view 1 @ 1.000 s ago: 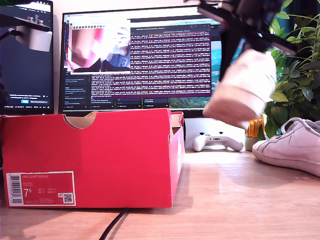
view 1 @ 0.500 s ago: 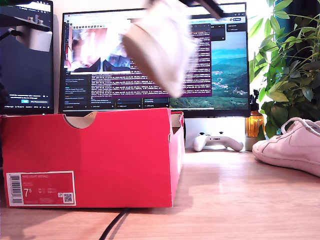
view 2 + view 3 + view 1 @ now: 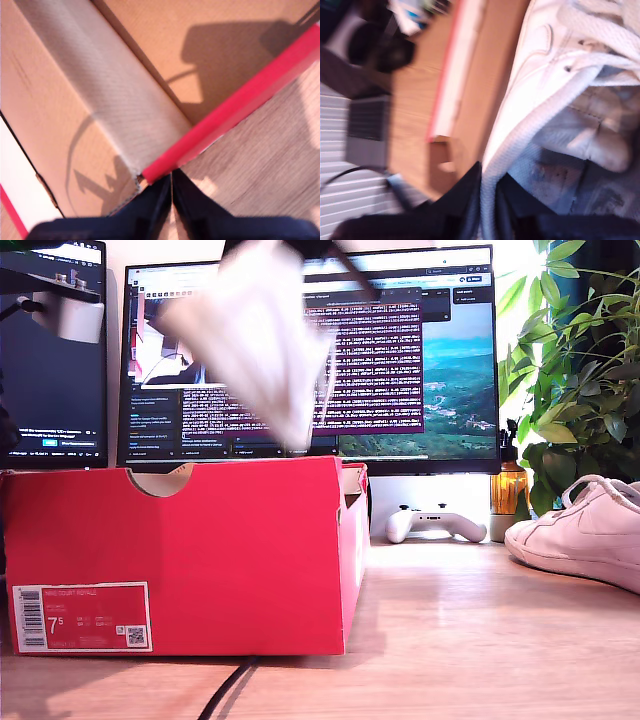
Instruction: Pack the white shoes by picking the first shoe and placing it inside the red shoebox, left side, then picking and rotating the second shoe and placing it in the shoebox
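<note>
The 1st white shoe (image 3: 255,350) is held above the red shoebox (image 3: 200,560), at 12 o'clock from it, clamped by my second gripper (image 3: 487,210). My first gripper (image 3: 171,200) is pressed together, empty. Lowering inside is called for next. The 2nd shoe (image 3: 585,530) is seen on the wooden desk (image 3: 480,640), before a leafy plant.

White shoe (image 3: 255,350); red shoebox (image 3: 200,560), brown inside.
</note>
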You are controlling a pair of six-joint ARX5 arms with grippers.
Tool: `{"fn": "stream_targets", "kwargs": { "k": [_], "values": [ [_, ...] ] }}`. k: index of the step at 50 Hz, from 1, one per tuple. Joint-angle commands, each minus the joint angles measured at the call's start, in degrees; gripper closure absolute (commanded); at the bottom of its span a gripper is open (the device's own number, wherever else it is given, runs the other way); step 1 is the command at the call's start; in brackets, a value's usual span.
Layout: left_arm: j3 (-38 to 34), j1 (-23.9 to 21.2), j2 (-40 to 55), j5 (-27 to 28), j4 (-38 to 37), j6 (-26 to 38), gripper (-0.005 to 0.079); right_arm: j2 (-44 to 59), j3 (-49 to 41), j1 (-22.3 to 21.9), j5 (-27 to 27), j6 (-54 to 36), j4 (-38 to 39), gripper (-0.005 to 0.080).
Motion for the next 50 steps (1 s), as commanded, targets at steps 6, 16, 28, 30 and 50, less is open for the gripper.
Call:
{"fn": "stream_targets", "kwargs": {
  "k": [6, 16, 28, 30, 50],
  "values": [
    [-0.6, 0.1, 0.6, 0.1, 1.4, 0.0, 0.0762, -0.1, 1.2, 0.9, 0.0, -0.4, 3.5, 0.0765],
    [-0.6, 0.1, 0.6, 0.5, 2.1, 0.0, 0.0762, 2.3, 1.2, 1.6, -0.1, -0.3, 5.1, 0.0765],
    [-0.6, 0.1, 0.6, 1.1, 2.0, 0.0, 0.0762, 4.1, 1.2, 2.4, 1.0, -0.4, 6.1, 0.0765],
    [-0.6, 0.1, 0.6, 1.1, 2.0, 0.0, 0.0762, 4.3, 1.2, 2.4, 1.3, -0.4, 6.1, 0.0765],
    [-0.6, 0.1, 0.5, 1.2, 1.6, 0.0, 0.0762, 7.8, 1.2, 2.4, 4.9, -1.4, 6.5, 0.0765]
  ]
}}
